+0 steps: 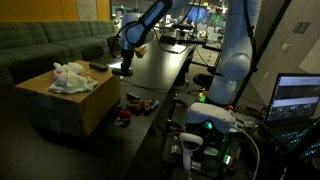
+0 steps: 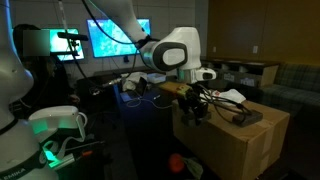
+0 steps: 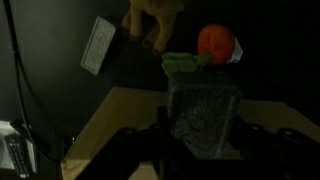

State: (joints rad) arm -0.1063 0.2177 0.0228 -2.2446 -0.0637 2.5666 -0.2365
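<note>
The gripper [image 3: 205, 130] stands about half closed and holds a gray speckled block [image 3: 205, 100] between its fingers. Just under the gripper is the edge of a cardboard box [image 3: 115, 115]. Farther beyond it, in the dark, lie an orange ball [image 3: 217, 42], a yellow toy [image 3: 155, 20] and a white card [image 3: 98, 45]. In an exterior view a white bag [image 1: 72, 77] lies on the box, beside the gripper.

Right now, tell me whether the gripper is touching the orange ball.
Apart. In an exterior view the gripper, gripping a gray block, hangs over the cardboard box. The orange ball lies low beside the box, with clear space between.
</note>
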